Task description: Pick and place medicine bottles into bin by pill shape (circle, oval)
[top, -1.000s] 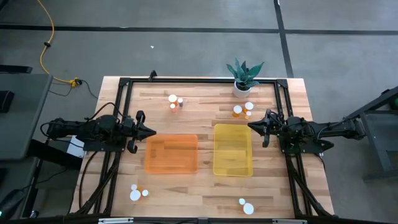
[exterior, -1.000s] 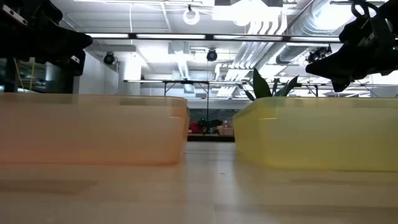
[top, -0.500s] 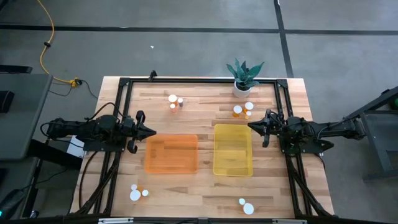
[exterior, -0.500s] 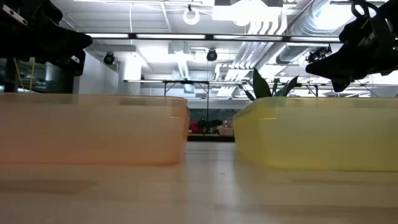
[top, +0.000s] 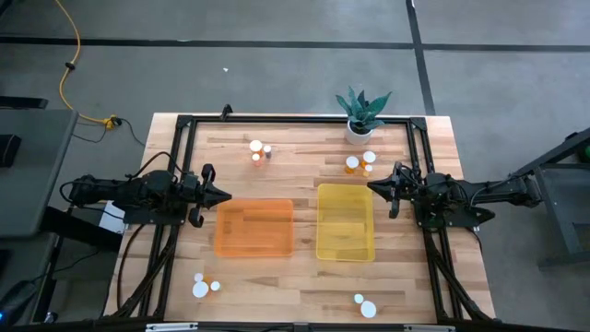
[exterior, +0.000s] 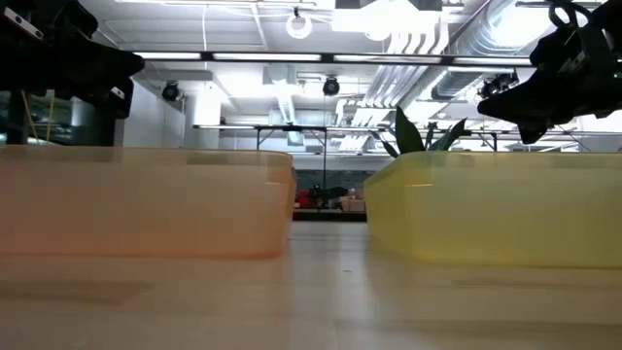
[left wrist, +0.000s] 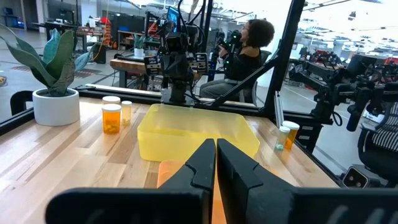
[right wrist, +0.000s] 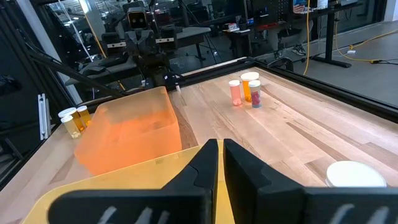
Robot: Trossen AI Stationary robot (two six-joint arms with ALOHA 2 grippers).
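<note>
Several small amber bottles with white caps [top: 359,162] stand on the wooden table in four clusters: far middle [top: 259,150], far right beside the plant, near left [top: 204,286] and near right [top: 364,305]. An orange bin [top: 254,227] and a yellow bin [top: 346,221] sit side by side in the middle. My left gripper [top: 227,195] is shut and empty, raised at the orange bin's left edge. My right gripper [top: 372,186] is shut and empty, raised at the yellow bin's far right corner. The far-right bottles also show in the left wrist view [left wrist: 112,117].
A white pot with a green plant [top: 360,115] stands at the far edge. A black frame [top: 295,120] runs around the table top. A person [left wrist: 245,53] sits beyond the table's right side. Wood with two clusters of bottles lies between the bins and the near edge.
</note>
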